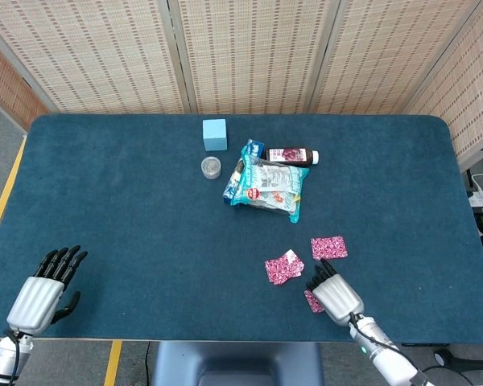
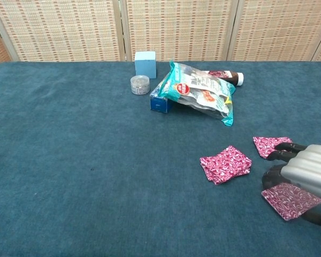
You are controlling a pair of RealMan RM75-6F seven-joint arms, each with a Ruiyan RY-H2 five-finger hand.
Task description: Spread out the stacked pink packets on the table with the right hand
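Observation:
A small stack of pink patterned packets (image 1: 283,267) (image 2: 225,164) lies right of the table's centre. One single pink packet (image 1: 328,247) (image 2: 266,144) lies flat just to its right. My right hand (image 1: 334,293) (image 2: 307,176) is near the front edge, fingers open over another pink packet (image 1: 312,301) (image 2: 289,201), which it no longer holds, low over the cloth. My left hand (image 1: 44,289) rests at the front left corner with fingers apart and holds nothing; the chest view does not show it.
Behind the packets lie a teal snack bag (image 1: 267,186) (image 2: 203,92), a dark bottle (image 1: 292,155) on its side, a blue box (image 2: 160,101) under the bag, a small jar (image 1: 211,167) and a light blue cube (image 1: 215,133). The blue table's front edge (image 1: 225,339) is close to both hands.

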